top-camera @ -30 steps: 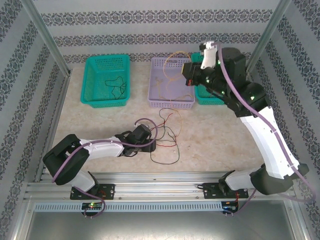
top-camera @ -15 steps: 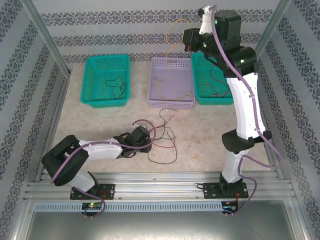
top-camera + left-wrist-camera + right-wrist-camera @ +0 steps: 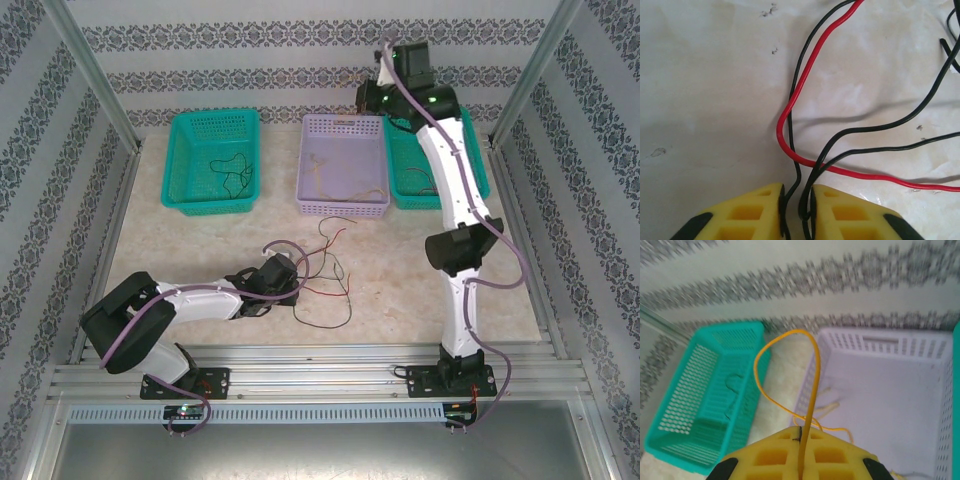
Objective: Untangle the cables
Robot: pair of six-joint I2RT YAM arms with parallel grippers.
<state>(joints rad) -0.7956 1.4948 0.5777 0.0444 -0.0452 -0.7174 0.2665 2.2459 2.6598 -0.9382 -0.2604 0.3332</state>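
A tangle of thin cables lies on the table in front of the lilac basket: red cable (image 3: 325, 291), black cable (image 3: 335, 322). My left gripper (image 3: 298, 286) lies low at the tangle's left edge. In the left wrist view its jaws (image 3: 797, 192) stand a narrow gap apart, with black cables (image 3: 880, 125) running between the pads and a red cable (image 3: 790, 100) crossing just beyond the tips. My right gripper (image 3: 366, 98) is raised high at the back wall. In the right wrist view it (image 3: 801, 432) is shut on a yellow cable (image 3: 760, 370) that loops above the baskets.
Three baskets line the back of the table. The left teal basket (image 3: 210, 206) holds a black wire (image 3: 236, 178). The lilac basket (image 3: 343, 208) holds tan wires, and the right teal basket (image 3: 420, 202) holds red wires. Metal posts frame both sides.
The right arm sank and stretched towards the back wall, carrying the yellow cable along. The left gripper's jaws closed in around the black cables.
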